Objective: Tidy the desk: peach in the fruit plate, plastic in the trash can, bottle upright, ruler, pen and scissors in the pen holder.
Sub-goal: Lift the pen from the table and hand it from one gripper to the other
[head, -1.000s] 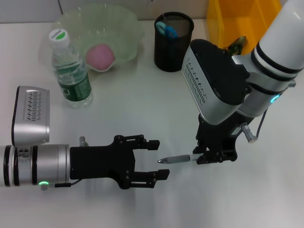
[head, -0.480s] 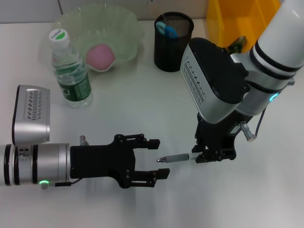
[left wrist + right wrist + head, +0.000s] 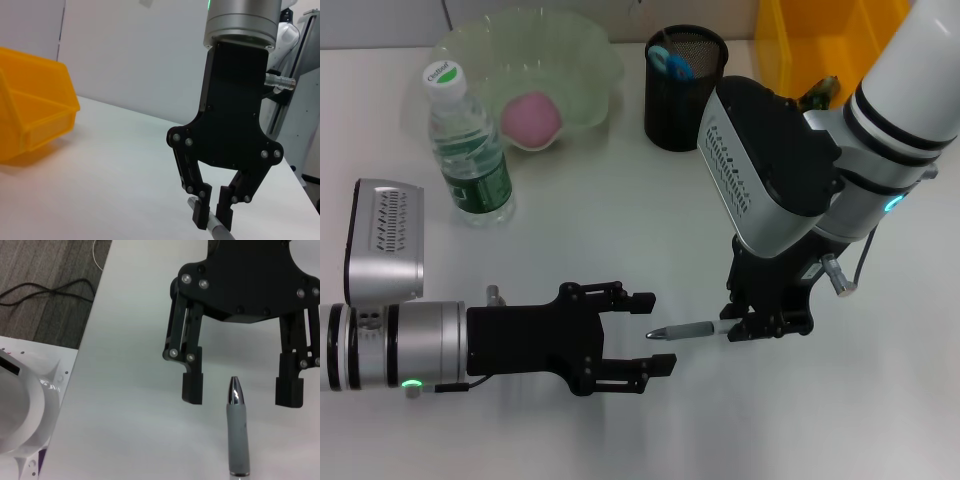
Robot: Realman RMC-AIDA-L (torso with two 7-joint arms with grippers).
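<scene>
Right claw (image 3: 740, 330), hanging from the big white arm in the right half of the head view, is clamped on the rear end of a grey pen (image 3: 690, 329), holding it level just above the white table (image 3: 620, 220) with its silver tip aimed at the left claw (image 3: 645, 334). That left claw reaches in from the lower left of the frame with its fingers (image 3: 641, 301) spread wide apart and the pen tip just inside the gap between them. The left wrist view shows the right claw (image 3: 213, 215) from the front, its two fingers pinching the pen (image 3: 218, 231); the right wrist view shows the pen (image 3: 237, 425) pointing into the open left claw (image 3: 242, 386).

Upper right of the head view holds a yellow bin (image 3: 820, 45). Upper left holds a pale green fruit plate (image 3: 590, 60) with a pink peach (image 3: 531, 119) lying in it. Just in front of the plate a water bottle (image 3: 467, 150) with a green label stands upright. At top centre, a black mesh pen holder (image 3: 685, 90) stands with blue scissors (image 3: 672, 62) handles showing inside it.
</scene>
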